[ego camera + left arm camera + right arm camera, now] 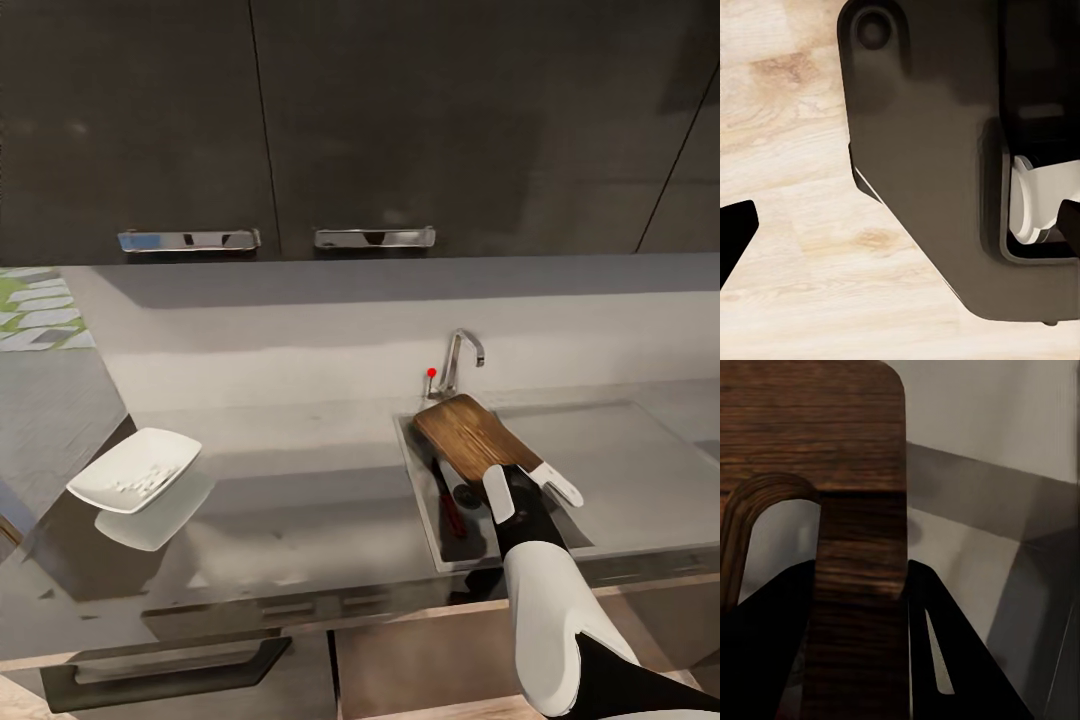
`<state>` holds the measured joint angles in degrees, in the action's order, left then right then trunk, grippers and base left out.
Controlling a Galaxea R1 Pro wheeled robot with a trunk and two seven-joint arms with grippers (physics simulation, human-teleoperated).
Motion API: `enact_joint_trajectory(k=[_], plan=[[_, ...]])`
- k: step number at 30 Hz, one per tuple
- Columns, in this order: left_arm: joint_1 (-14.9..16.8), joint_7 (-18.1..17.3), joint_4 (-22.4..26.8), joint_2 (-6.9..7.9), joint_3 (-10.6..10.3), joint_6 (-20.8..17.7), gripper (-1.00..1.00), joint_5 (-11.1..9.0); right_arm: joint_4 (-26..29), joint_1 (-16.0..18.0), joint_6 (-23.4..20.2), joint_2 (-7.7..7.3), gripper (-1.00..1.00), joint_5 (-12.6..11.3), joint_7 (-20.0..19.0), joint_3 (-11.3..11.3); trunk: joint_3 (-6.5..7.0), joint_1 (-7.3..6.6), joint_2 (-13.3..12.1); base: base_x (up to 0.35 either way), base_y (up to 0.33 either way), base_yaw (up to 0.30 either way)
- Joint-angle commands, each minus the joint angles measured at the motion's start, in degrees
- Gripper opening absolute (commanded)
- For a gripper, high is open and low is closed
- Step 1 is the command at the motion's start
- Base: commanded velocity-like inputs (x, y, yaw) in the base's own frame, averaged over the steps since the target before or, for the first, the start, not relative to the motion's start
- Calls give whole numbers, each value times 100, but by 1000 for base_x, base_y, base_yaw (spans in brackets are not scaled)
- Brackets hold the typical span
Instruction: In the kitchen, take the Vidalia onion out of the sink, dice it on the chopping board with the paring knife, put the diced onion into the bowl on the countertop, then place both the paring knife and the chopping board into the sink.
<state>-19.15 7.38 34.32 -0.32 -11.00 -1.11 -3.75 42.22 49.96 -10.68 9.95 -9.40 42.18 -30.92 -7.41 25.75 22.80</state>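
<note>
1. Right end effector [532, 482] clamped on handle end of the chopping board [472, 436]; board held tilted over the sink [420, 480].
2. Board's long axis runs from end effector toward the tap [458, 362]; basin lies directly below, so lowering looks next.
3. Left end effector: can't tell its state.

Glossy dark upper cabinets [360, 110] with chrome handles [375, 238], pale backsplash [300, 335], light wood floor [787, 150].
</note>
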Motion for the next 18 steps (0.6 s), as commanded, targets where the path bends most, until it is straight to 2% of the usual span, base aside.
enact_joint_trajectory(k=[1,4,6,18], plan=[[-1,45,14,5,-33,-12,100,-42,14,5,-40,5,-100,-28,20,-10,-11,4,12,0,0,0],[-1,45,14,5,-33,-12,100,-39,10,5,-43,5,-100,-291,29,-10,-21,4,12,0,0,0],[-1,45,14,5,-33,-12,100,-38,8,5,-41,5,-100,-369,71,-10,-34,4,12,0,0,0],[-1,45,14,5,-33,-12,100,-38,14,5,-41,5,-100,-439,167,-10,-140,4,12,33,39,0]])
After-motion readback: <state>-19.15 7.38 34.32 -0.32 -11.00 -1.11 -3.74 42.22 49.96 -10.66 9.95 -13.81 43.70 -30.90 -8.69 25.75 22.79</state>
